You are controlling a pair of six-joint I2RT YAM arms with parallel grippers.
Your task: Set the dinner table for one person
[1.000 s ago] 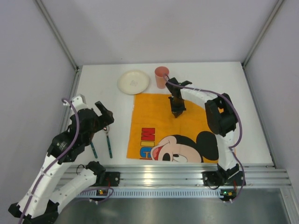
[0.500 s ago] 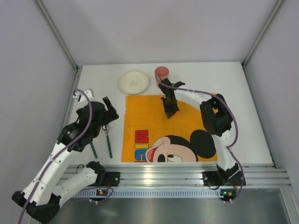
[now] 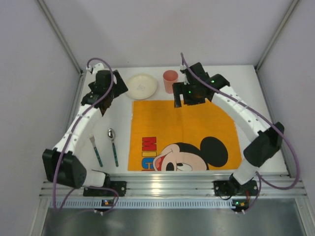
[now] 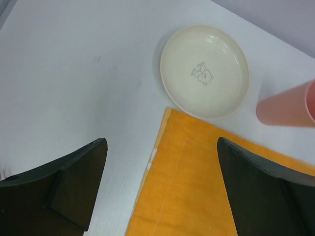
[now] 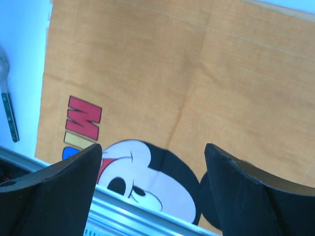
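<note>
Filling the overhead view, the white dinner table [image 3: 263, 81] holds an orange Mickey Mouse mat [image 3: 182, 130] at its centre, a cream plate [image 3: 141, 86] and pink cup [image 3: 170, 81] just past the mat's far edge, a fork [image 3: 94, 148] and spoon [image 3: 112, 145] to its left. Both the left gripper [image 4: 161, 142] and right gripper [image 5: 152, 146] hover with jaws spread, empty. The right one hangs near the cup; a careless swing could topple it.

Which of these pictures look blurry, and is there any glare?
Top view: sharp and evenly lit, with a bright glare streak on the metal rail. Left wrist view: the plate is crisp, the pink cup at the right edge is soft-edged, and the left gripper's fingers are blurred. Right wrist view: the orange mat is fairly sharp, the right gripper's fingers out of focus.
</note>
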